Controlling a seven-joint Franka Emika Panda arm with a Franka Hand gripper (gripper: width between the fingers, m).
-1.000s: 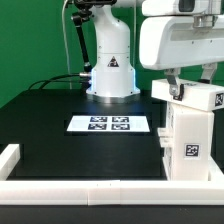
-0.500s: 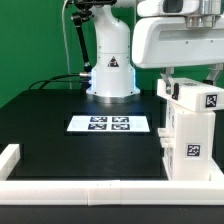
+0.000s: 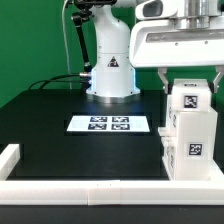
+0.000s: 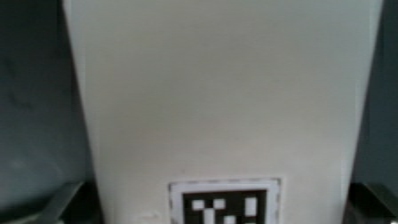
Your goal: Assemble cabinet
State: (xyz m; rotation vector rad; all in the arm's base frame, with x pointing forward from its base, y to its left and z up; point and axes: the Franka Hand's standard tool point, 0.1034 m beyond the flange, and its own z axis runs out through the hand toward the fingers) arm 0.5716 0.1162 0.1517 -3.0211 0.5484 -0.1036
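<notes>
The cabinet (image 3: pixel 190 140) is a tall white shell standing at the exterior view's right, with a square tag on its front. A smaller white block (image 3: pixel 190 98) with its own tag sits squarely on top of it. My gripper (image 3: pixel 191 80) hangs straight above and its dark fingers (image 3: pixel 166 78) straddle this block on both sides, shut on it. In the wrist view the block's white face (image 4: pixel 187 100) fills the picture, with its tag (image 4: pixel 226 205) low down. My gripper (image 4: pixel 222 212) shows only as dark fingers (image 4: pixel 63 205) at the block's two sides.
The marker board (image 3: pixel 110 124) lies flat in the middle of the black table. The arm's white base (image 3: pixel 110 75) stands behind it with cables to its left. White border rails run along the front (image 3: pixel 90 190) and the left edge (image 3: pixel 10 155).
The gripper has turned with the top block. The block, earlier skewed and overhanging to the left, now sits square on the cabinet.
</notes>
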